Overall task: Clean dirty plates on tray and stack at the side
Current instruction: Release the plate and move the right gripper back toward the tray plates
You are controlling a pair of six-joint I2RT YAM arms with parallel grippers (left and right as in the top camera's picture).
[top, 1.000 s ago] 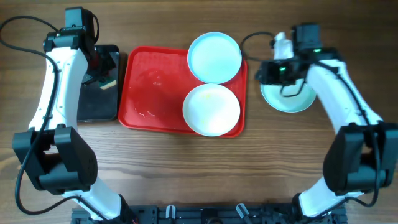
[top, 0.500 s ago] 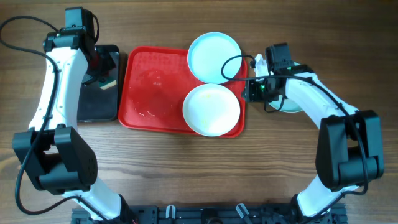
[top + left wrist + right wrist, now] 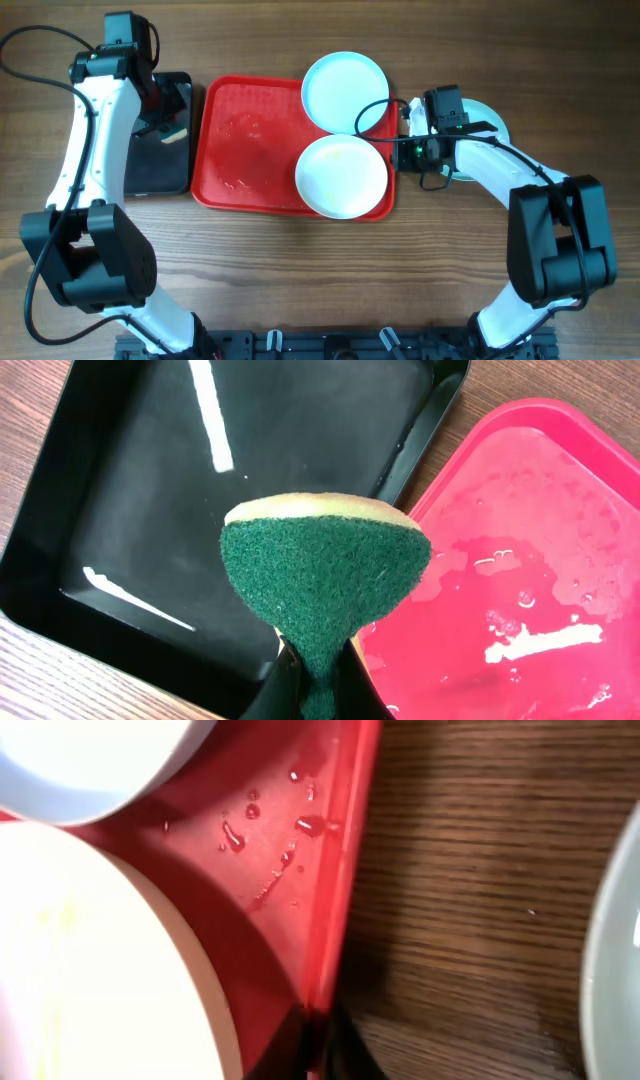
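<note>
The red tray (image 3: 250,140) lies mid-table and its floor is wet. Two plates sit on its right half, a pale blue one (image 3: 345,92) at the back and a whiter one (image 3: 342,176) in front. A third plate (image 3: 492,118) lies on the table to the right, partly hidden by my right arm. My right gripper (image 3: 401,150) is at the tray's right rim. In the right wrist view its jaws (image 3: 320,1042) are shut on that rim (image 3: 345,870). My left gripper (image 3: 320,685) is shut on a green sponge (image 3: 325,570) above the black tray (image 3: 250,460).
The black tray (image 3: 160,165) stands on the wood left of the red tray, wet inside. White glints of light and water drops lie on the red tray's left floor (image 3: 530,645). Bare wood runs along the front of the table.
My right gripper has moved left, from over the plate on the table to the tray's right rim, and now grips it. The left arm has not moved.
</note>
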